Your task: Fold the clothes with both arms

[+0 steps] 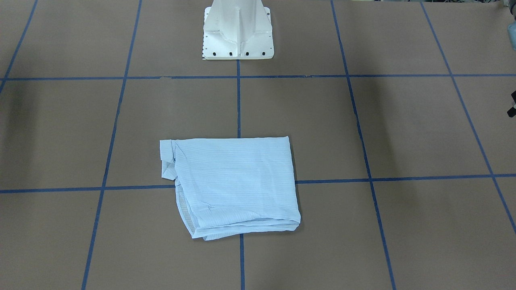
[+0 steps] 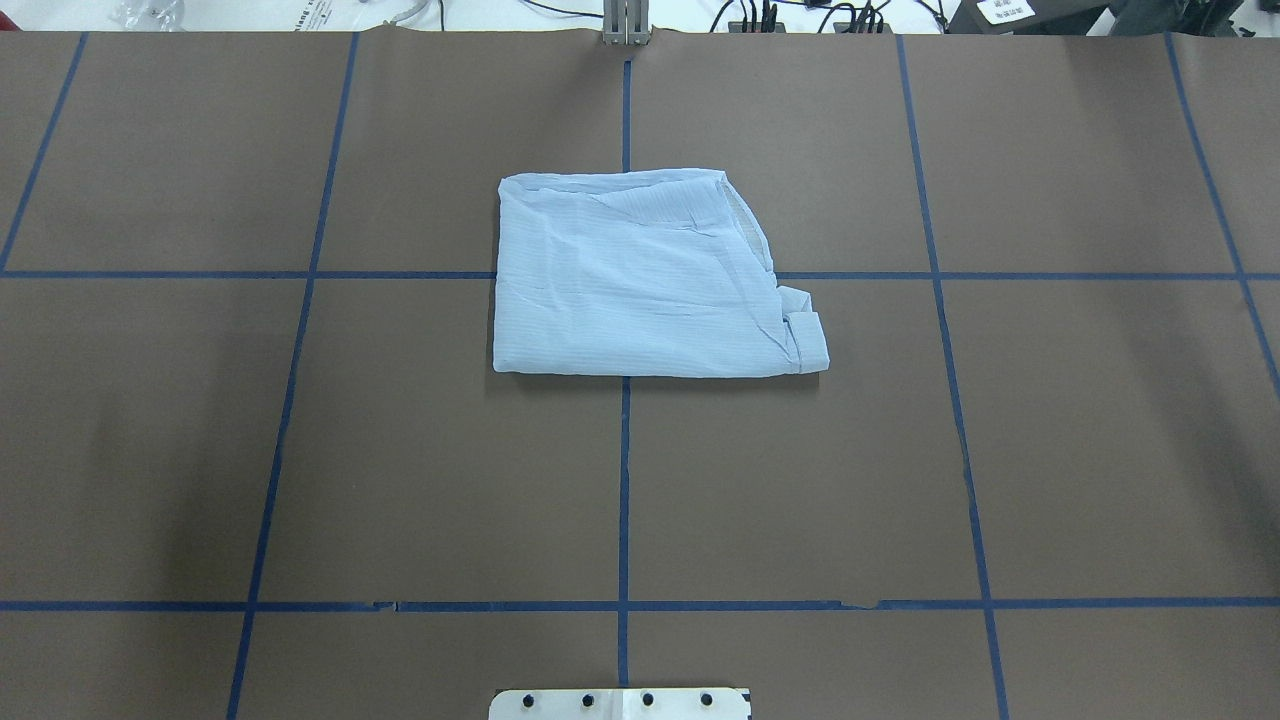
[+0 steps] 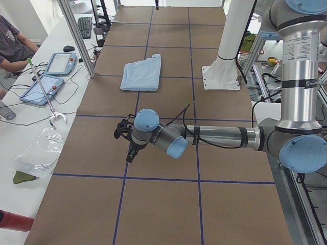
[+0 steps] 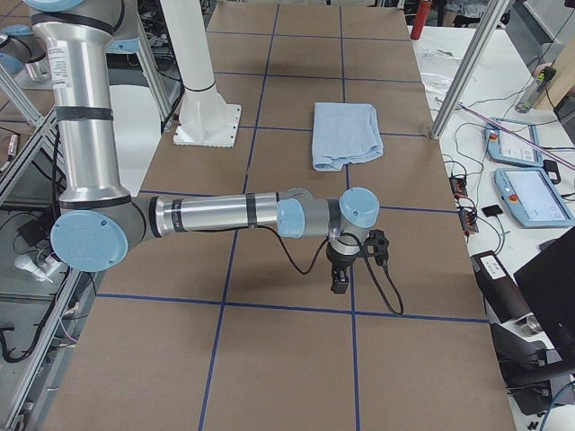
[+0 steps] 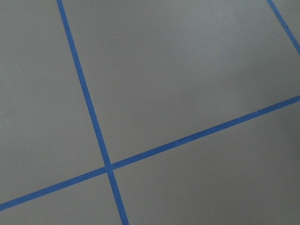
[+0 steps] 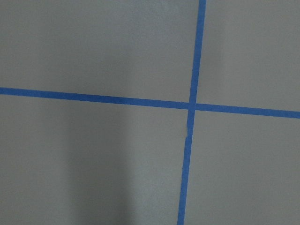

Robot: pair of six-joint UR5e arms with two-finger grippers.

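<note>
Left gripper (image 3: 130, 155) and right gripper (image 4: 341, 284): empty, cannot tell whether open or closed; shirt (image 2: 640, 280) lies folded.

We're looking at a brown table (image 2: 450, 450) gridded with blue tape lines (image 2: 623, 480), under even light with soft shadows. A white bench (image 3: 23, 130) runs along the table's operator side and holds a teach pendant (image 3: 61, 63), a second pendant (image 3: 41, 89), a keyboard (image 3: 84, 25), a mouse (image 3: 69, 48) and a clear plastic bag (image 3: 41, 150). An aluminium post (image 3: 76, 38) stands at that table edge. A person (image 3: 13, 41) sits at the bench. Cables (image 2: 545, 8) lie past the table's far edge.

One shirt (image 1: 236, 183), one left arm (image 3: 219, 137), one right arm (image 4: 207, 215), one pedestal (image 1: 238, 36).
</note>
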